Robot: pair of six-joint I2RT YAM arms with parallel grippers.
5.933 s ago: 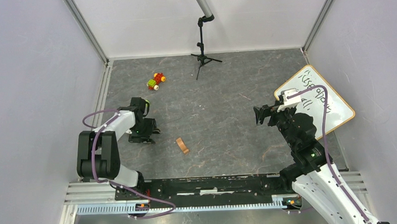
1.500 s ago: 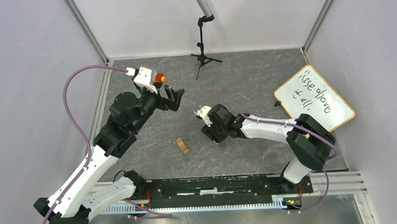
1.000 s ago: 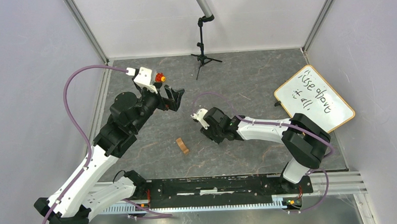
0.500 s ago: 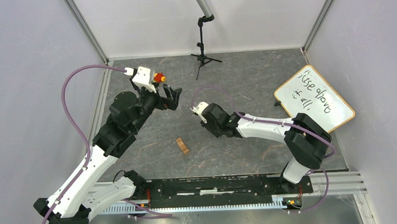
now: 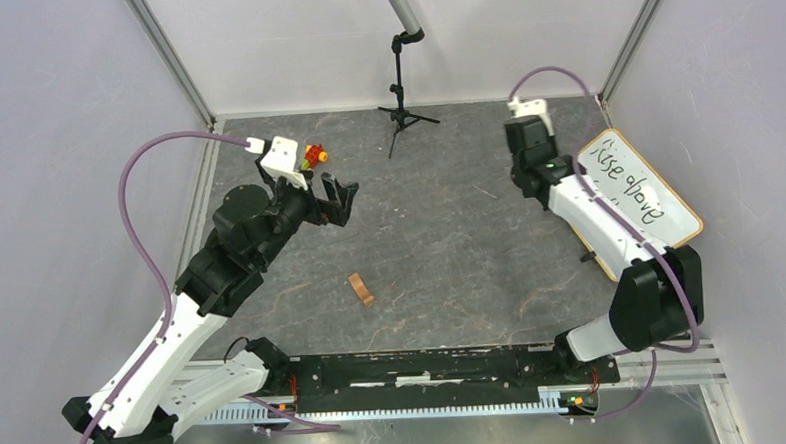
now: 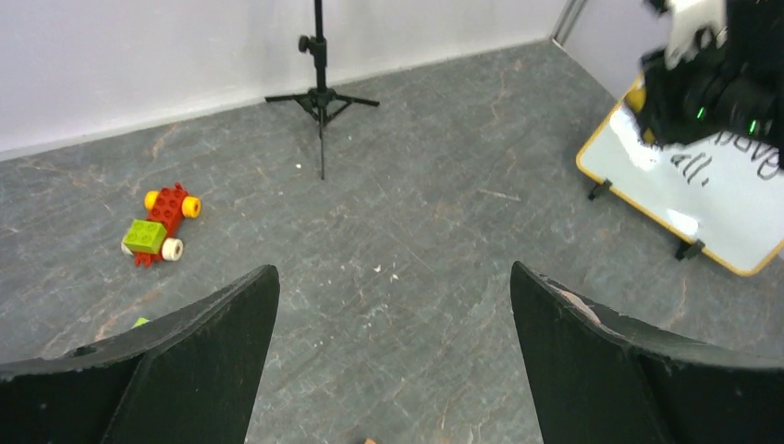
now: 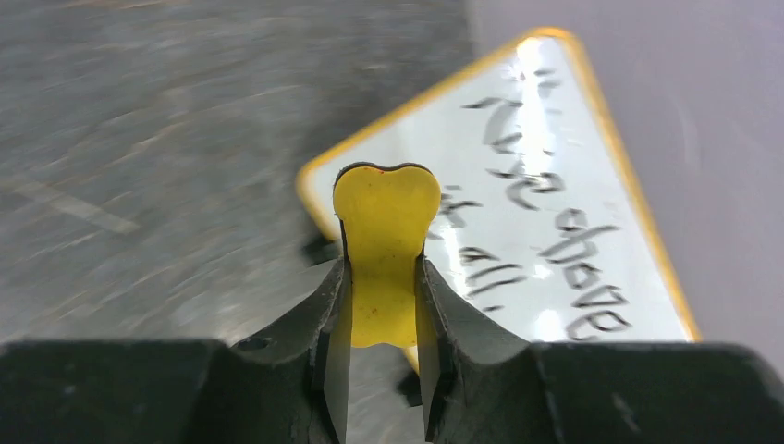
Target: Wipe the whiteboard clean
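The whiteboard lies at the right edge of the table, tan-framed, with dark handwriting on it. My right gripper hovers by its far-left corner, the forearm crossing part of the board. In the right wrist view that gripper is shut on a small flat yellow piece, which sticks out in front of the whiteboard. My left gripper hangs open over the left-centre of the table. Nothing lies between its fingers in the left wrist view, where the whiteboard shows at the right.
A red, yellow and green toy car sits at the back left. A black tripod stand rises at the back centre. A small tan block lies on the grey table near the middle front. Walls close three sides.
My right arm has swung from the middle of the table to the far right, up to the whiteboard, its jaws closing tighter. The left arm has hardly moved.
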